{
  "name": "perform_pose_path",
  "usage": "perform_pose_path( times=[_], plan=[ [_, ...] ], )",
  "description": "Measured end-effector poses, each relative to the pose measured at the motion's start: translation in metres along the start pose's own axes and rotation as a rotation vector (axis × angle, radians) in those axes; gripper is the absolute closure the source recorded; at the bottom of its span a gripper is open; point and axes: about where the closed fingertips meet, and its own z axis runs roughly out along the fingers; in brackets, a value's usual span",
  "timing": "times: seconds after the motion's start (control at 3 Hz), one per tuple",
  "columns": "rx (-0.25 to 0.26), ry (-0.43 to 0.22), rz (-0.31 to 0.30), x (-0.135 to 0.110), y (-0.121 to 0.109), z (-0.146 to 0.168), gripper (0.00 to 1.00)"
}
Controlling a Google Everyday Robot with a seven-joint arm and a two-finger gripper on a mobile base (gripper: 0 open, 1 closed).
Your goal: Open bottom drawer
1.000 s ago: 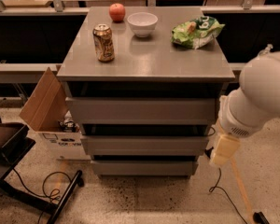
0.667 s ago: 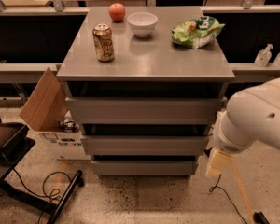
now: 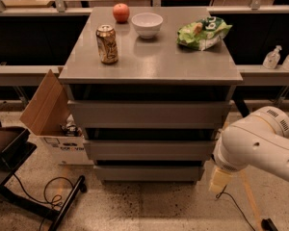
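Gripper point(image 3: 218, 180) low beside the closed bottom drawer point(image 3: 148, 173)
It sits flush at the base of the grey cabinet point(image 3: 159, 64); the gripper, apparently the cream tip, hangs near its right end, grip state not discernible

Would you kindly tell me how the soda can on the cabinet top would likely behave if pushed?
The soda can stands upright, tall and narrow, so a high push would probably tip it; on its side it would likely roll across the smooth cabinet top. The gripper hangs low beside the bottom drawer, far from it.
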Motion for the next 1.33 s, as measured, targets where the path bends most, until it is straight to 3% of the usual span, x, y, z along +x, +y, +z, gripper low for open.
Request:
perform_pose_path(
  times=[0.67,1.33],
  plan=[
    [-0.046,-0.029,-0.086,-0.027,0.064,0.091,0.0],
    [-0.058,-0.062,-0.106,-0.051,0.099,0.198,0.0]
  ],
)
